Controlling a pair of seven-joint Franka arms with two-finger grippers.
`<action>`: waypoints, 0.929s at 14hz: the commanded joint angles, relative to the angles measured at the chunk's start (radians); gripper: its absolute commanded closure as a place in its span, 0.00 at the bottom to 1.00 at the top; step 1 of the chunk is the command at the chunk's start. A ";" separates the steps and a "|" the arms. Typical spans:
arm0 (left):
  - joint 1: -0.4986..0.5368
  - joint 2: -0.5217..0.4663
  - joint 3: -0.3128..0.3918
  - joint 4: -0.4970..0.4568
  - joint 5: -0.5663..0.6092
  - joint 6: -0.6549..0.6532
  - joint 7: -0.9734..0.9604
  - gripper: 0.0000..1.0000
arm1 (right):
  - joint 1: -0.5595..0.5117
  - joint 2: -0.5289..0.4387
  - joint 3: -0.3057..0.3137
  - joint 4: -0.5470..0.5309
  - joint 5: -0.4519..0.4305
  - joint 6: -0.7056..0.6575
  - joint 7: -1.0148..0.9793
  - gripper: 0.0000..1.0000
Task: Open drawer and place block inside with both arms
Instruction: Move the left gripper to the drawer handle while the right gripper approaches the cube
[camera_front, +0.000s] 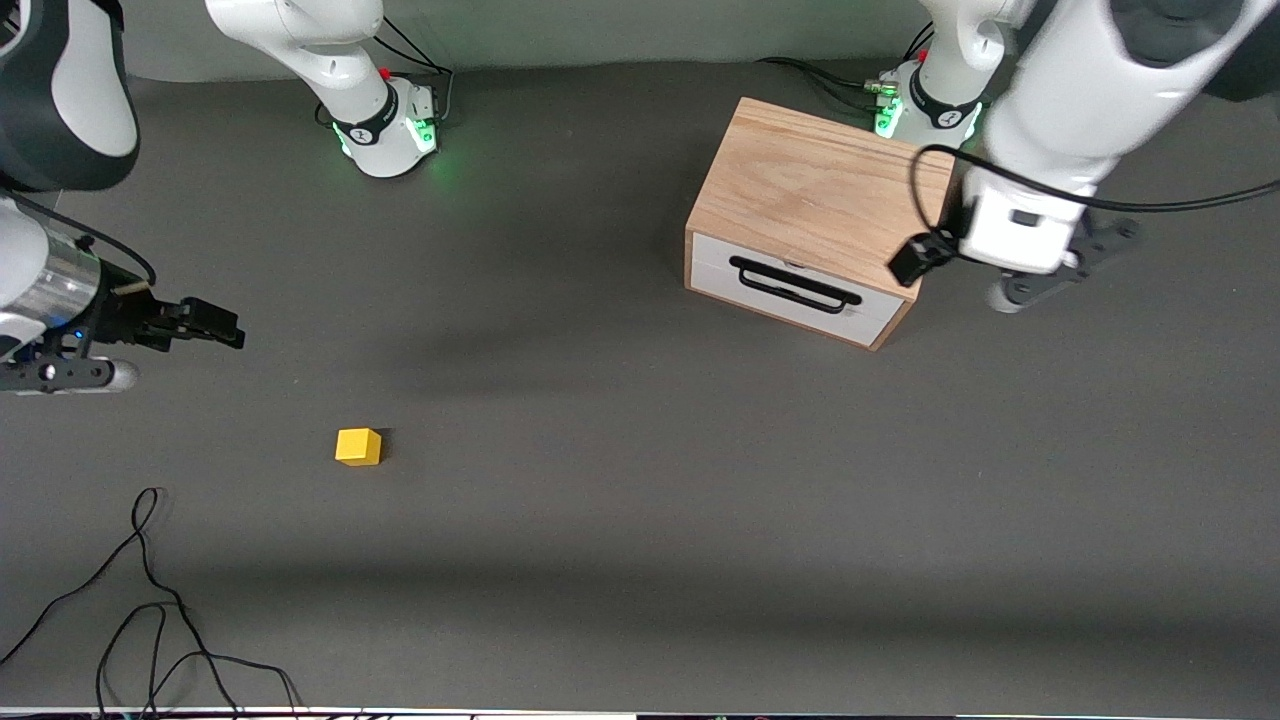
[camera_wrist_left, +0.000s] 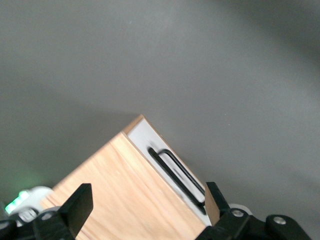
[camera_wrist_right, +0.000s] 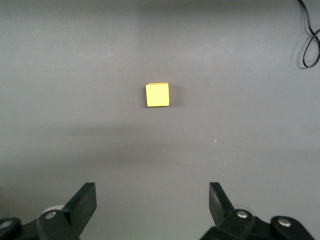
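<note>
- Left gripper (camera_wrist_left: 147, 212), fingers spread wide, hangs over the wooden box (camera_front: 815, 180) at its corner toward the left arm's end of the table, holding nothing.
- Its target, the black handle (camera_front: 795, 285), sits on the white front of the drawer (camera_front: 800, 290), which is shut; the bar is thin and lies close to the panel, so a finger may strike the box top or the panel instead of hooking it.
- An off-centre pull could drag the whole box rather than slide the drawer out.
- Right gripper (camera_wrist_right: 150, 210), also spread and empty, hovers over bare table near the right arm's end.
- Lying on the table well apart from the box, the yellow block (camera_front: 358, 446) could be nudged aside by a misaligned descent.
- Loose cables (camera_front: 150, 600) lie nearer the front camera than the block and could snag a low sweep.
</note>
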 joint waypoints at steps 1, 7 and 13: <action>-0.085 0.016 0.012 -0.004 -0.007 -0.006 -0.221 0.00 | 0.000 0.025 0.003 0.000 -0.013 0.027 0.024 0.00; -0.199 0.059 0.012 -0.003 -0.009 0.019 -0.520 0.00 | 0.000 0.047 0.005 0.000 -0.015 0.058 0.022 0.00; -0.198 0.141 0.014 0.019 -0.006 0.004 -0.714 0.00 | -0.002 0.058 0.005 0.000 -0.015 0.070 0.020 0.00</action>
